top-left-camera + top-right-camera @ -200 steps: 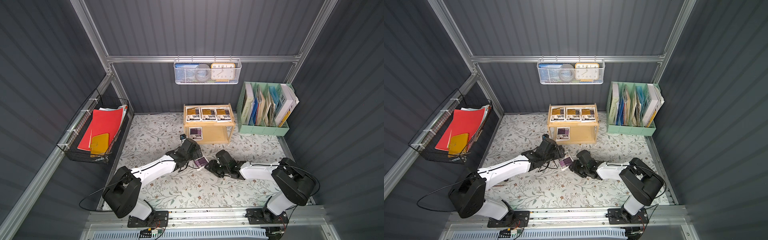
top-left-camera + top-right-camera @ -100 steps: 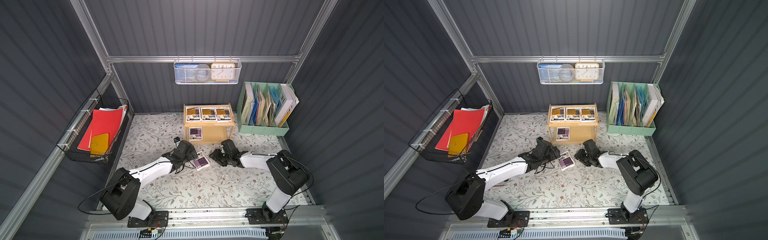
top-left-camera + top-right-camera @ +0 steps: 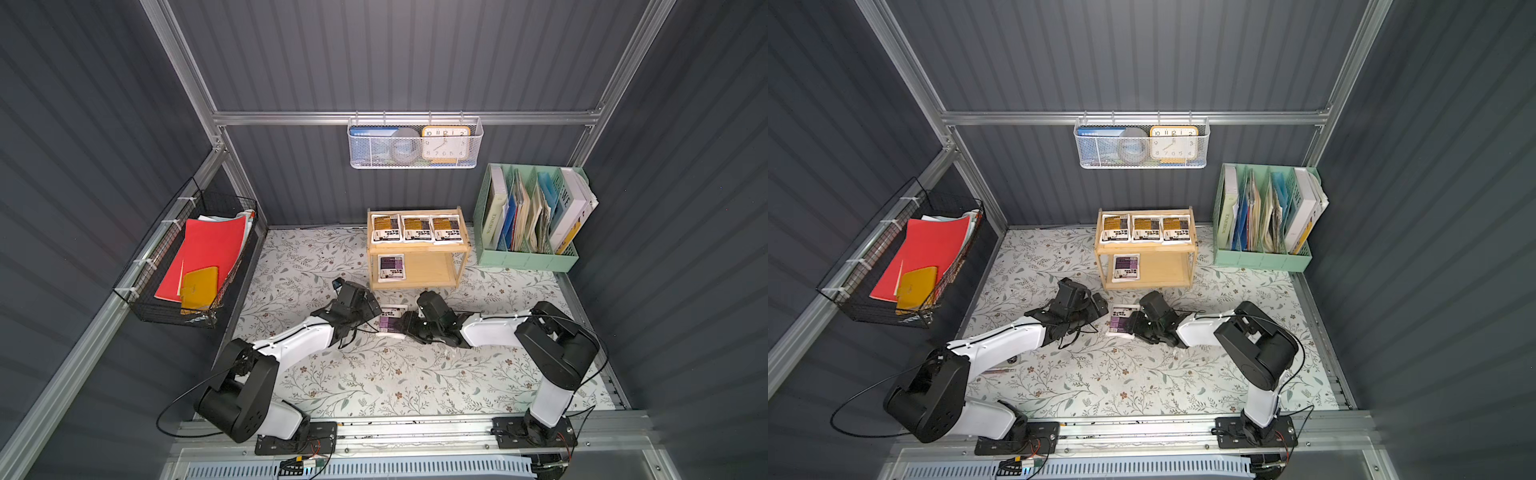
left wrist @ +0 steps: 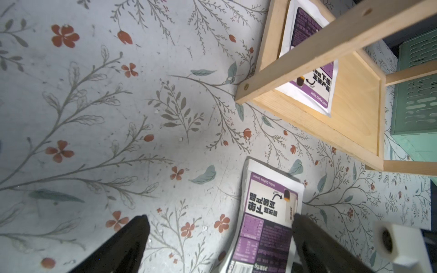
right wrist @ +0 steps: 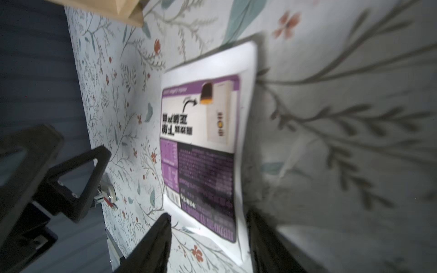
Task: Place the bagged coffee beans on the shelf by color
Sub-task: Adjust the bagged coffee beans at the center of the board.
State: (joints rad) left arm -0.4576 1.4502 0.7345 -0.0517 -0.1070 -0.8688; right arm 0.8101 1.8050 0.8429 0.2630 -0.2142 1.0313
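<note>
A purple-labelled coffee bean bag (image 3: pixel 391 318) (image 3: pixel 1122 320) lies flat on the floral mat in front of the shelf (image 3: pixel 417 248). My left gripper (image 3: pixel 374 309) (image 4: pixel 220 217) is open wide, and the bag (image 4: pixel 267 219) lies below its fingers. From the other side, my right gripper (image 3: pixel 402 326) (image 5: pixel 208 217) stands open, its fingers straddling the bag's near end (image 5: pixel 203 146). Three yellow-labelled bags (image 3: pixel 417 228) fill the shelf's top tray. One purple bag (image 3: pixel 391 268) lies on the lower tier, with bare wood (image 3: pixel 430 270) beside it.
A mint-green file organizer (image 3: pixel 528 257) with books stands right of the shelf. A white wire basket (image 3: pixel 415 143) with a clock hangs on the back wall. A black wire basket (image 3: pixel 187 266) of red folders hangs at the left. Both arms lie low over the mat.
My right gripper has shifted a little and now reaches the bag's end. My left gripper has drawn back slightly. The bag has stayed on the mat.
</note>
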